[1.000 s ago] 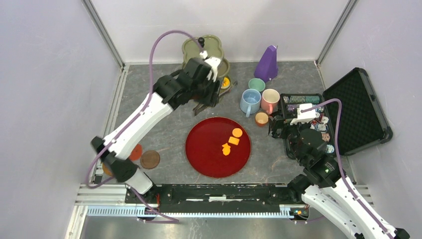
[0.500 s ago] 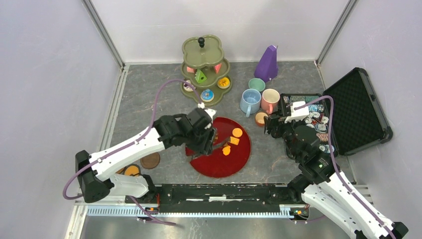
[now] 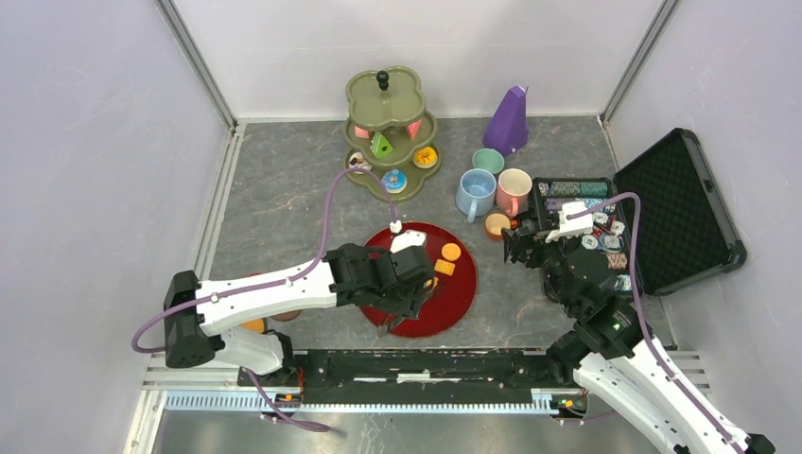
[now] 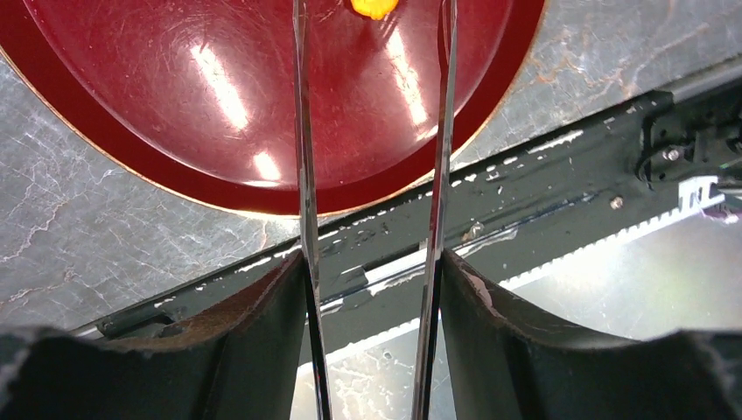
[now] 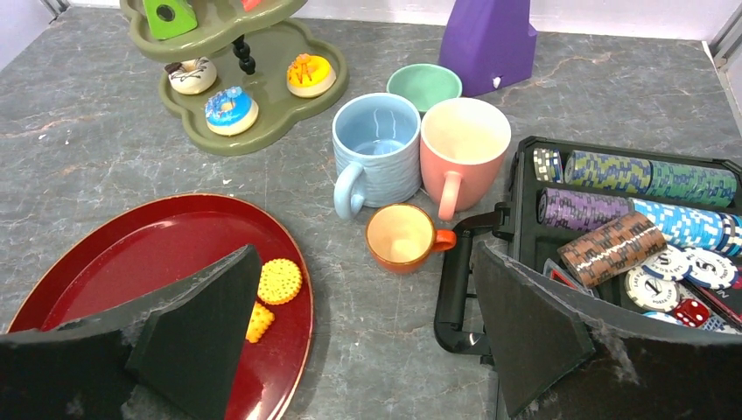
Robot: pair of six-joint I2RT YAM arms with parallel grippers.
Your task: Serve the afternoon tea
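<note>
From above, the left claw [image 3: 409, 282] hangs over the near half of the red plate [image 3: 463, 295], with the orange biscuits [image 3: 444, 260] just beyond it toward the back right. The tiered stand [image 3: 383, 123] is well beyond it. The right claw [image 3: 515, 241] has its jaws wide apart, just beside the open chip case [image 3: 662, 203]. The small orange cup [image 3: 497, 225] sits just ahead of its tips, with the blue mug [image 3: 475, 194], pink mug [image 3: 514, 189] and green mug [image 3: 488, 161] farther ahead. At the left wrist, the claw's fingers [image 4: 262, 297] press from outside on the two thin metal arms of a pair of tongs [image 4: 304, 175], so it is clamped on them. The arms stand apart and reach out over the plate, with a bit of biscuit between them at the far edge. At the right wrist, the parted fingers frame the orange cup without touching it. A round biscuit [image 5: 280, 280] lies on the plate by the finger on the view's left, and the poker chips [image 5: 612, 210] lie by the other finger.
</note>
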